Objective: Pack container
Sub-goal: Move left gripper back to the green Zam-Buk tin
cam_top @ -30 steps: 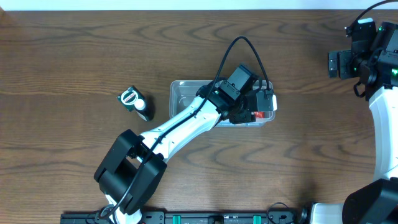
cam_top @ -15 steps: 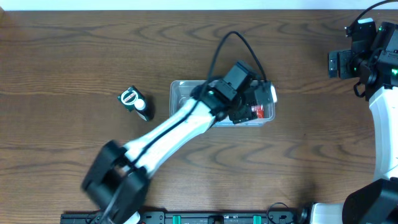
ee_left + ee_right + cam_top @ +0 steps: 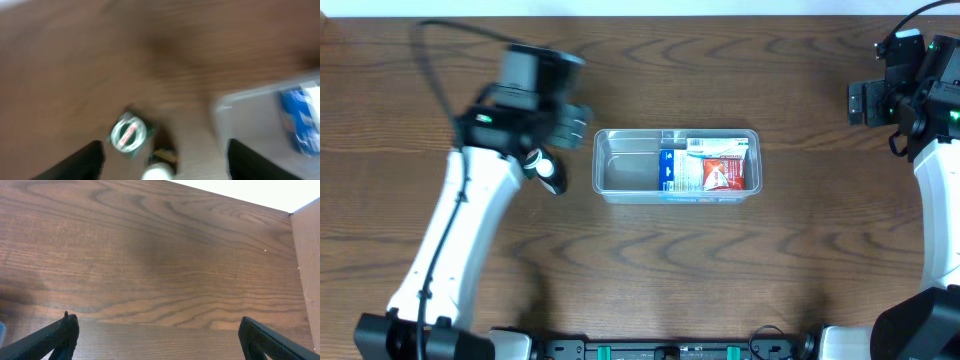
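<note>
left jaws hang released over a small bottle on the wood surface, left of the clear container. packets fill its right half. right jaws gape empty, far right.

There are one clear container, three packets inside it, namely one blue-and-white packet, one red-and-white packet and one mostly white packet, and one small bottle on one table.
</note>
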Available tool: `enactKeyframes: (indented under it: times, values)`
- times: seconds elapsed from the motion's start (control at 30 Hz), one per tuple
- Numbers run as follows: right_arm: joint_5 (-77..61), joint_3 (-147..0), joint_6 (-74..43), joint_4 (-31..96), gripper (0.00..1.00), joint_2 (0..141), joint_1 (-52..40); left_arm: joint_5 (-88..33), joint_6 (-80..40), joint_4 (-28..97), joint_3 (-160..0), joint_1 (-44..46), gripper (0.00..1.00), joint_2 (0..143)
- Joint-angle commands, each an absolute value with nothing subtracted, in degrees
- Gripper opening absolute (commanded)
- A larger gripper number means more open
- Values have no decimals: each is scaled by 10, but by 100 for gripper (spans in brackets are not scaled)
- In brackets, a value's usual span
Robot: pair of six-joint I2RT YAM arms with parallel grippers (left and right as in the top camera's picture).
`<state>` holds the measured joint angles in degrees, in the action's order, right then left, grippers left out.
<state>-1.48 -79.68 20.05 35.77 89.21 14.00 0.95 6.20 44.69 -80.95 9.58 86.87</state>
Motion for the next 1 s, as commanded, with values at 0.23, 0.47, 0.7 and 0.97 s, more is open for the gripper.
enactKeyframes:
  times: [0.23, 0.47, 0.7, 0.97]
  values:
    - [-15, -800, 193, 358, 99, 896, 143, 20, -169, 433, -812, -4, 69, 981]
    - [-15, -800, 193, 358, 99, 896, 143, 20, -245, 415, -812, -4, 81, 1074]
    - [-15, -800, 193, 358, 99, 896, 143, 20, -334, 417, -810, -5, 82, 1121]
    - [-15, -800, 193, 358, 99, 896, 143, 20, -361, 415, -796, -10, 92, 1132]
